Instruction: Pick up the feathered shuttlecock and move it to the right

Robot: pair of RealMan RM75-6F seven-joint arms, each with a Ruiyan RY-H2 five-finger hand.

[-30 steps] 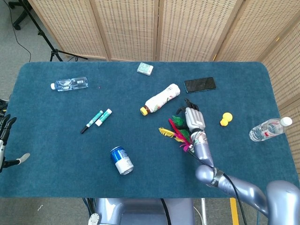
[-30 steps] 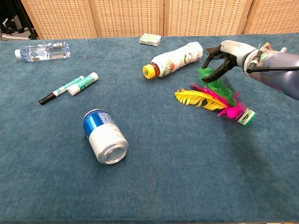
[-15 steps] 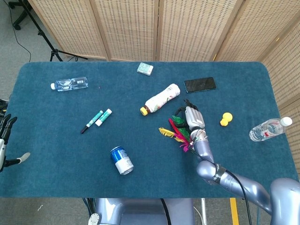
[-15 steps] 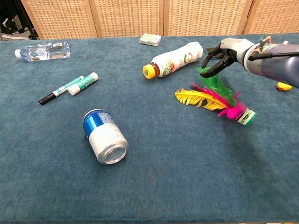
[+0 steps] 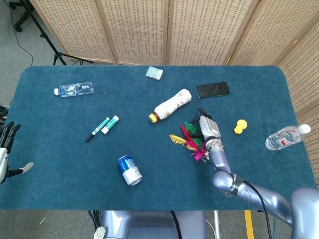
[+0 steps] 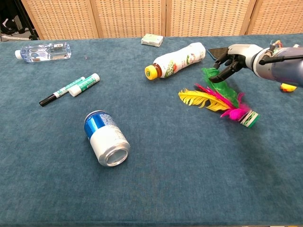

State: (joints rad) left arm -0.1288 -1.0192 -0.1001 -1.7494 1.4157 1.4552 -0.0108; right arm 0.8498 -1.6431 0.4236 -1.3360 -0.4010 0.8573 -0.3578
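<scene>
Table (image 5: 60,149): blue cloth, carries all clutter.

Right hand (image 6: 233,57): past centre toward right edge, fingers curled down onto green feather, seemingly pinching it; likely taking hold by plume for lift. Grip not certain from either view.

Left hand (image 5: 6,147): at left edge, fingers spread, holding nothing, idle.

Shuttlecock (image 6: 219,100): lying flat right of centre, base toward near-right, feathers fanned toward bottle (image 6: 176,59). Not yet lifted.

Versus one second ago: right hand shifted slightly rightward, fingers drawn tighter; shuttlecock nudged marginally right; rest unchanged.
</scene>
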